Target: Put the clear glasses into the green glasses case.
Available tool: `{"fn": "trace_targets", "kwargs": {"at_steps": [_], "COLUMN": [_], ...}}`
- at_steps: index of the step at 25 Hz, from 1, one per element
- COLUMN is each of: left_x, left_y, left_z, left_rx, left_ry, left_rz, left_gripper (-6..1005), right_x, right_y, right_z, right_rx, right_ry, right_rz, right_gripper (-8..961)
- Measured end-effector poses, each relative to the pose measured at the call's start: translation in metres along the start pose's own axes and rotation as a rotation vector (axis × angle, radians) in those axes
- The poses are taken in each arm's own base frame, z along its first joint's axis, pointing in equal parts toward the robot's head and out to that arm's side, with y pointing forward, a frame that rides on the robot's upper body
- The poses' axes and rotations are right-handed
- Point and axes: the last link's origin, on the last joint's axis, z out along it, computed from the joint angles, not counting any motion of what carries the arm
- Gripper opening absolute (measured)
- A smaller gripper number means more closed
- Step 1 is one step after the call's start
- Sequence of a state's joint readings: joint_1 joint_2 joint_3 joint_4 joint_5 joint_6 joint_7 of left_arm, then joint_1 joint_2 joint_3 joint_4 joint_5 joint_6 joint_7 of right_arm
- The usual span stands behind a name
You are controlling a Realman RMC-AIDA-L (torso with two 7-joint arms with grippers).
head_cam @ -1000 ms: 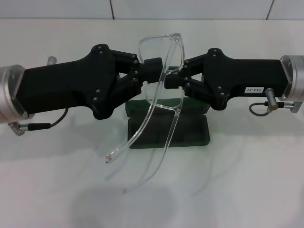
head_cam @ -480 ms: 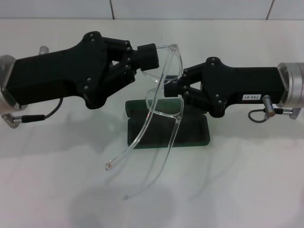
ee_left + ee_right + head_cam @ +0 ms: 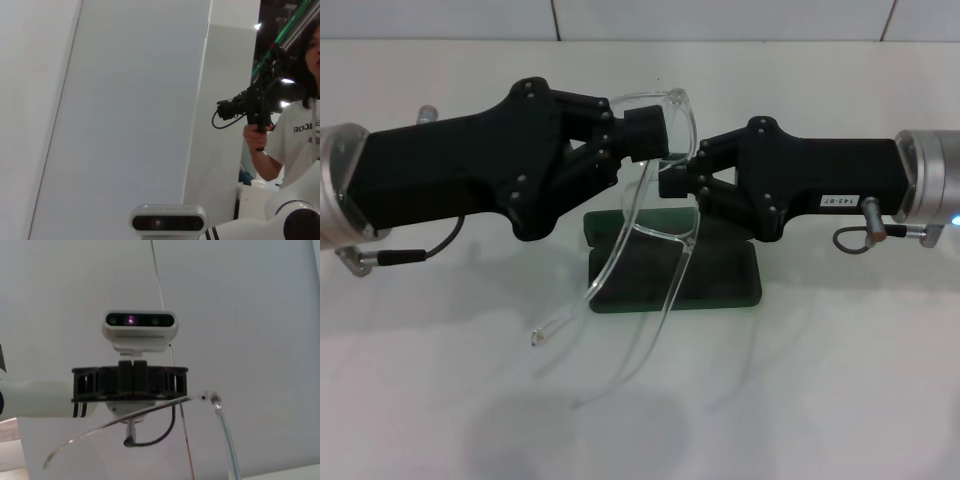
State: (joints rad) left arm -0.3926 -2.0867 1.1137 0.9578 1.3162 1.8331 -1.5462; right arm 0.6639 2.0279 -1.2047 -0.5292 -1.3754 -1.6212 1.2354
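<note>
- Clear glasses (image 3: 665,160) held aloft above the open green glasses case (image 3: 720,275) on the bench (image 3: 840,380), arms dangling unfolded.
- Left pincer (image 3: 655,130) clenched on the upper frame, likely for steadying.
- Right pincer (image 3: 667,183) clenched mid-frame, probably for folding.

A: Head view looks forward and down, close over the white tabletop (image 3: 840,380).
B: Left wrist view faces outward at a wall and a bystander (image 3: 295,135); right wrist view faces the left end effector (image 3: 131,382), seen in both.
</note>
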Motion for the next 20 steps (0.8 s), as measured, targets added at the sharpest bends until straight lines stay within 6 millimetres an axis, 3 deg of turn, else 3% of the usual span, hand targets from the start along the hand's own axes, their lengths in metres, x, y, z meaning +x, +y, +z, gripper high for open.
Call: {"fn": "trace_targets", "kwargs": {"at_steps": [20], "left_x": [-0.0093], "left_y": [-0.0008], "left_z": [0.0010], "left_rx": [0.005], "left_ry": [-0.026], "left_rz": [0.014], "left_gripper": [25], "right_x": [-0.0055], "right_y": [0.0044], "right_z": [0.0107], "right_rx": [-0.045], "right_ry": [-0.030], "right_rz": [-0.011], "right_gripper": [84]}}
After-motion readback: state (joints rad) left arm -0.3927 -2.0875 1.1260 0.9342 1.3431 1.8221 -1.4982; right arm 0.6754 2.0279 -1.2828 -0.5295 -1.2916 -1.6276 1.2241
